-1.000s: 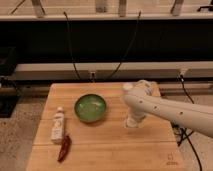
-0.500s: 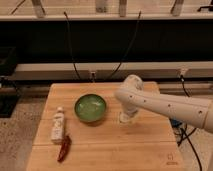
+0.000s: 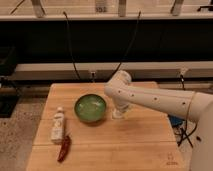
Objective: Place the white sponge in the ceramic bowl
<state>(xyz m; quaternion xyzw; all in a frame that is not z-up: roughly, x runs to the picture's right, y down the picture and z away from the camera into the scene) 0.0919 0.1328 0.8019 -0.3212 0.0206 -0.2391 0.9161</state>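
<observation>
One risk: gripper [image 3: 118, 114], jaws clenched, is held just beside the ceramic bowl [image 3: 90, 108], so the white sponge (not clearly seen) could be dropped onto the surface [image 3: 135, 142].

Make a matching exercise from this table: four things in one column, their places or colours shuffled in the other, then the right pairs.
Things
1. ceramic bowl
2. white bottle
3. red chili pepper
4. gripper

Places or colours
A. nearest the front edge of the table, at picture left
B. low over the table, close beside the bowl on its picture-right side
C. round, glossy green, near the table's middle
D. picture-left of the bowl, just behind the pepper

Pairs: 1-C, 2-D, 3-A, 4-B
</observation>
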